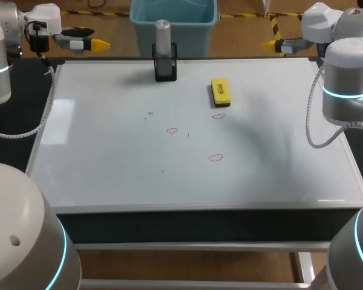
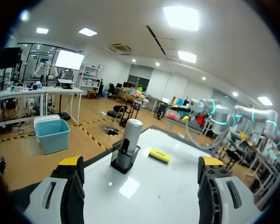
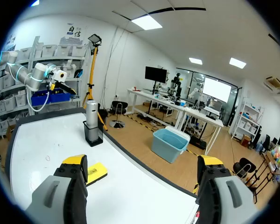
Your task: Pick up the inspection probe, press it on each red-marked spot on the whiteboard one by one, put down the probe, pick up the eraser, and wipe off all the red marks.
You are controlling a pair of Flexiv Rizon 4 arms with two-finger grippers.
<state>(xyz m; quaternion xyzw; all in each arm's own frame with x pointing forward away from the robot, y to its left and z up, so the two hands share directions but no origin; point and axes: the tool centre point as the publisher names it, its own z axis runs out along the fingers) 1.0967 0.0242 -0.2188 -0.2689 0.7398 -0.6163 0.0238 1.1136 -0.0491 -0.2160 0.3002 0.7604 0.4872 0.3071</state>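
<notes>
At whiteboard (image 1: 109,169) far edge, probe (image 1: 163,33) in holder (image 1: 165,67), apart from left hand (image 2: 140,163), right hand (image 3: 142,162), both released.

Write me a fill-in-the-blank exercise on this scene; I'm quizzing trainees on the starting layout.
1. The inspection probe stands upright in a black ____.
2. The whiteboard carries ____ red marks.
3. The eraser has a top coloured ____.
4. The left gripper and the right gripper are both ____, holding nothing.
Missing words: holder; three; yellow; open.
</notes>
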